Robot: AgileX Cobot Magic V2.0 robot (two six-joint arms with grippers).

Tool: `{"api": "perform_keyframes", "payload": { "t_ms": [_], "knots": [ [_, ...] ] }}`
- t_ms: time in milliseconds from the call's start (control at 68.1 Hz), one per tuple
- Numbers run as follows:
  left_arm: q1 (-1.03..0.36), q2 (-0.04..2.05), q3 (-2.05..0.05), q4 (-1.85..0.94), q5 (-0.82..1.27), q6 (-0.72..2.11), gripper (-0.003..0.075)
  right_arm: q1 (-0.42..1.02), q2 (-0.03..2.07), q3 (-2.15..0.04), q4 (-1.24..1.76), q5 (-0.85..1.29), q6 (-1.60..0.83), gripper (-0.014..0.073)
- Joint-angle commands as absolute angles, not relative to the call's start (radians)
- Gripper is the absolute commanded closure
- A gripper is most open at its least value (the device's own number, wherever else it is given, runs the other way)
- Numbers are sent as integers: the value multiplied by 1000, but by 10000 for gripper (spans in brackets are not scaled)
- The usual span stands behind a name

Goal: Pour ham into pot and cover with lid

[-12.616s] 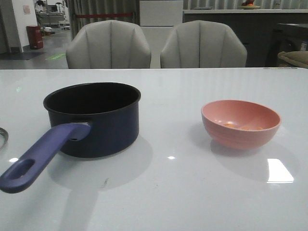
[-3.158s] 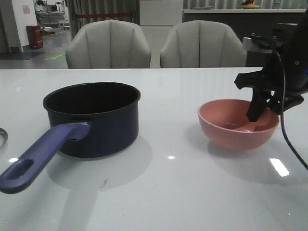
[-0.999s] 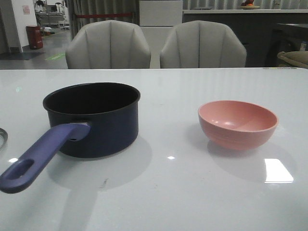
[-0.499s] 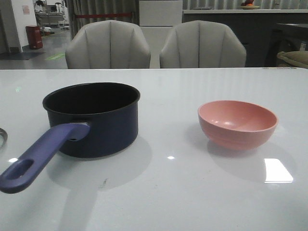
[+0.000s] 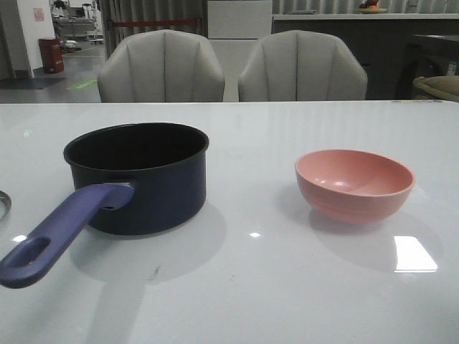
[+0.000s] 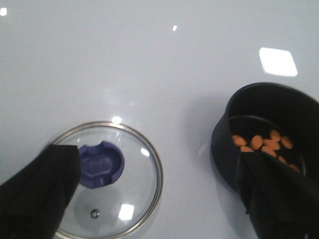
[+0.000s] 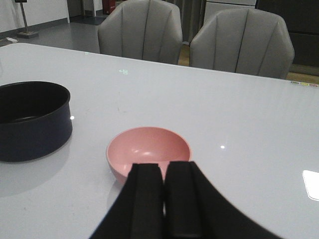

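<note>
The dark navy pot [image 5: 136,175] stands left on the white table, its purple-blue handle [image 5: 61,233] pointing toward me. In the left wrist view several orange-pink ham pieces [image 6: 264,143] lie inside the pot [image 6: 239,149]. The glass lid [image 6: 127,191] with its blue knob [image 6: 99,164] lies flat on the table beside the pot; only its rim [image 5: 3,204] shows at the front view's left edge. My left gripper [image 6: 154,199] is open and empty above the lid and pot. My right gripper [image 7: 164,170] is shut and empty, well back from the pink bowl.
The salmon-pink bowl [image 5: 353,184] stands empty on the right of the table and shows in the right wrist view [image 7: 148,148], with the pot [image 7: 31,119] beyond it. Two grey chairs [image 5: 229,68] stand behind the table's far edge.
The ham seen in the bowl 12.6 s ago is gone from it. The right gripper, at the bowl earlier, has left the front view. Nothing moved in the last second.
</note>
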State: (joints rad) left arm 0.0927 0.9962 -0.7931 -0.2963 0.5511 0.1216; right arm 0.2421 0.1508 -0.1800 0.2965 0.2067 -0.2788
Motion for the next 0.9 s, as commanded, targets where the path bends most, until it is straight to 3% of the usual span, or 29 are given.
{"api": "perform_keyframes", "payload": {
  "t_ms": [0,382,881],
  "knots": [
    [145,1101,-886,-331,589,112,41,243,158,-205,296,131,-290,435],
    [185,1451,-1054,-263,759,112,41,243,158,-205,296,131,-290,435],
    [154,1658,-1153,-196,774,0,41,243,158,-205,296,131,-290,435]
  ]
}}
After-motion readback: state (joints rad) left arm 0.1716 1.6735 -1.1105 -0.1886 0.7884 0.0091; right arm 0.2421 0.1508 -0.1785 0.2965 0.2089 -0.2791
